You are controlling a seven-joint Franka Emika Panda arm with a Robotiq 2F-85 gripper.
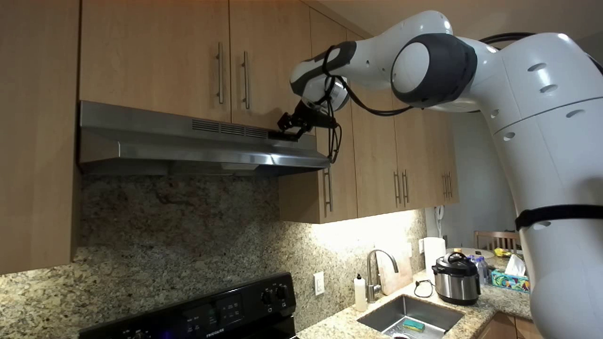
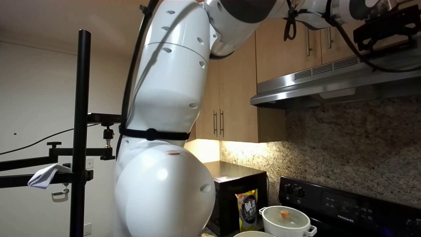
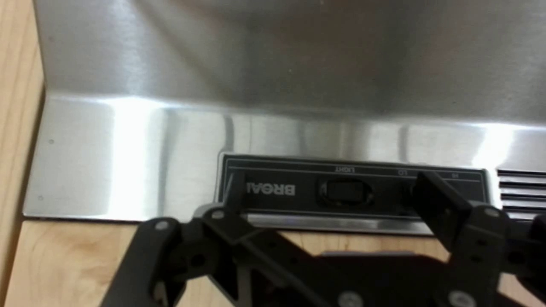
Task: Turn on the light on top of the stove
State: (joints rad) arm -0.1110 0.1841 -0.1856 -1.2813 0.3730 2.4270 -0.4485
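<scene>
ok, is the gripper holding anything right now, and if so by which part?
Nothing is held. In the wrist view the fingers stand apart, and the light switch on the black control panel shows ungripped between them.

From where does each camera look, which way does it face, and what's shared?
Wrist view: mounted behind the gripper, facing the light switch on the range hood; the gripper shows open.
Exterior view: lower than the range hood, facing diagonally across the stove toward the sink; arm and gripper show.
Exterior view: close beside the arm, facing the opposite diagonal toward the white lidded pot; the arm dominates.
Shared by both exterior views: range hood, stove, arm.
</scene>
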